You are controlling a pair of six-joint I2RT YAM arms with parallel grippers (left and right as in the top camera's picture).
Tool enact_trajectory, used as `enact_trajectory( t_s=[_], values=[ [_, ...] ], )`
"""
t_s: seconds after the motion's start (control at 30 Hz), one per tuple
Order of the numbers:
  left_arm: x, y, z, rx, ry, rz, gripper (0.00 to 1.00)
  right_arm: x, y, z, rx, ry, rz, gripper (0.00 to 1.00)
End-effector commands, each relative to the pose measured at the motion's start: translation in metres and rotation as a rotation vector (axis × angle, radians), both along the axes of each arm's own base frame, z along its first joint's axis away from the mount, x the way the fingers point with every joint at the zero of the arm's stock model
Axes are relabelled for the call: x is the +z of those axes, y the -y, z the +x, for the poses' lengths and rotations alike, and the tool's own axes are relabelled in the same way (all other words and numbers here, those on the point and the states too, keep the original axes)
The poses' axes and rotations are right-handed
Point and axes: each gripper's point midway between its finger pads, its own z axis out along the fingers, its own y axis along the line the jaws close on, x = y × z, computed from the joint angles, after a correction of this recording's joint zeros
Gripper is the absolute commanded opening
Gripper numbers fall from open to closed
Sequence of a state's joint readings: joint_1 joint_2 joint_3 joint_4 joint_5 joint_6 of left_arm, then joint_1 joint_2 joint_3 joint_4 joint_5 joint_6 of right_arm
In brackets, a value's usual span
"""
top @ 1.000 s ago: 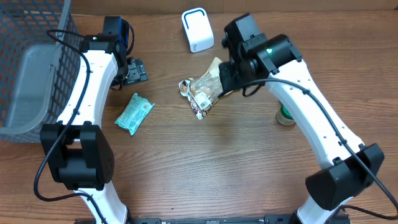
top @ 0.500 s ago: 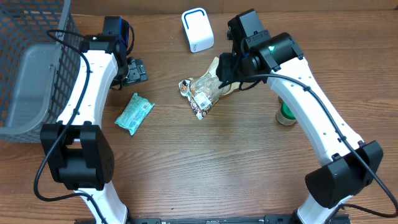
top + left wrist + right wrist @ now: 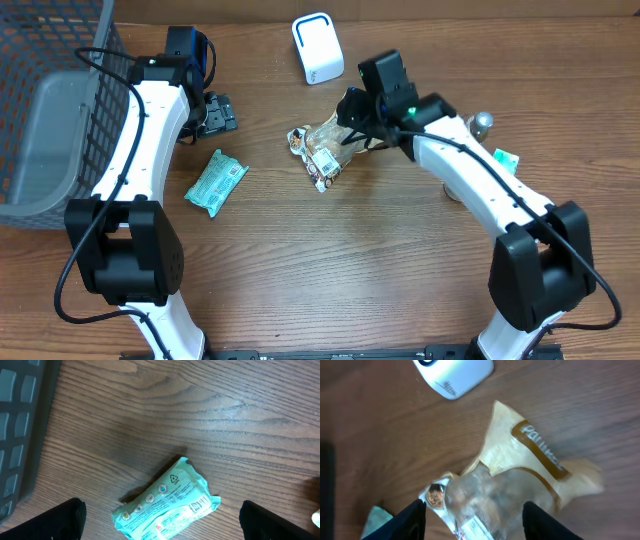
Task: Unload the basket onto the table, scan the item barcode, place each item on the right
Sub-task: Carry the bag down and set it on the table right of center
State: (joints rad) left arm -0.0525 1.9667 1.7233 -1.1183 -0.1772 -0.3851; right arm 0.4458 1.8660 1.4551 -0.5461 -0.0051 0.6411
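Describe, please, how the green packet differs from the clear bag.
The green packet is opaque mint green; the clear bag is see-through with a tan, brown-banded top. The green packet is a flat, neat rectangle; the clear bag is crumpled and irregular. The clear bag lies below the part-open fingers of the right gripper; the green packet lies well away from it. Both rest on the wooden table, ungripped.
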Motion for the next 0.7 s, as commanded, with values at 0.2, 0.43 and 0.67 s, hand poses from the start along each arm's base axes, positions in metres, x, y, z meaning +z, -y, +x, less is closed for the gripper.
enact_trajectory(
  t_s=[0.2,0.43,0.67],
  values=[
    [0.003,0.001,0.005,-0.018,0.010,0.016,1.00,-0.038,-0.029,0.001,0.046,0.118,0.101,0.46],
    [0.003,0.001,0.005,-0.018,0.010,0.016,1.00,-0.070,-0.061,0.001,0.099,0.133,0.113,0.37],
    [0.003,0.001,0.005,-0.019,0.010,0.016,1.00,-0.111,-0.054,-0.008,0.082,0.060,0.038,0.34]
  ],
)
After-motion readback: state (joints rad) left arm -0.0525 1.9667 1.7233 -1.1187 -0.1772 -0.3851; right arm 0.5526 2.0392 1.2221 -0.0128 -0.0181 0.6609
